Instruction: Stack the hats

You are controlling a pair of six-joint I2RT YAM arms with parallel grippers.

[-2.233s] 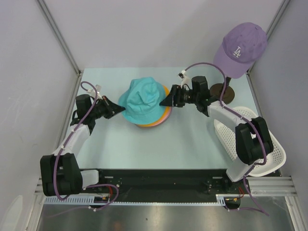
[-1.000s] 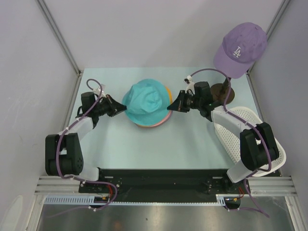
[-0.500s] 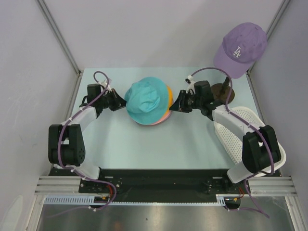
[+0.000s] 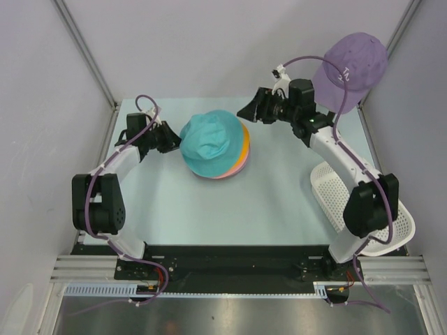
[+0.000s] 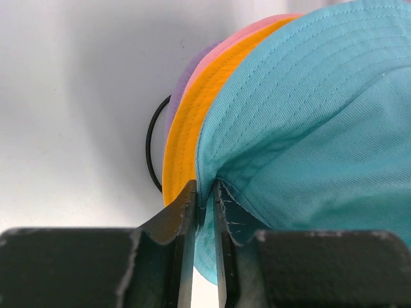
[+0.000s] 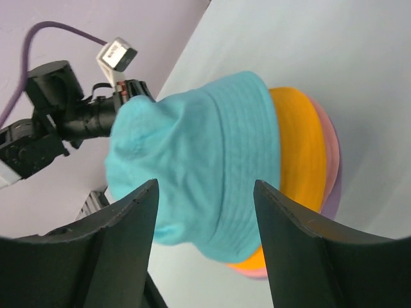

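Note:
The teal hat [image 4: 208, 142] lies on top of the orange hat [image 4: 242, 143], pink hat [image 4: 225, 174] and lavender hat, stacked at the table's middle back. The lavender hat shows only as a sliver in the left wrist view [image 5: 178, 96]. My left gripper [image 4: 174, 140] is shut on the teal hat's left brim [image 5: 212, 173]. My right gripper [image 4: 244, 112] is open and empty, raised above and right of the stack. In the right wrist view the teal hat [image 6: 199, 160] covers the orange hat [image 6: 302, 154].
A purple LA baseball cap [image 4: 353, 66] sits on a stand at the back right, close behind my right arm. A white mesh basket [image 4: 391, 230] stands at the right edge. Grey walls close in the table.
My right gripper let go of the hat's right side and rose toward the back right, near the cap. My left gripper kept its hold and shifted slightly back; the stack moved slightly.

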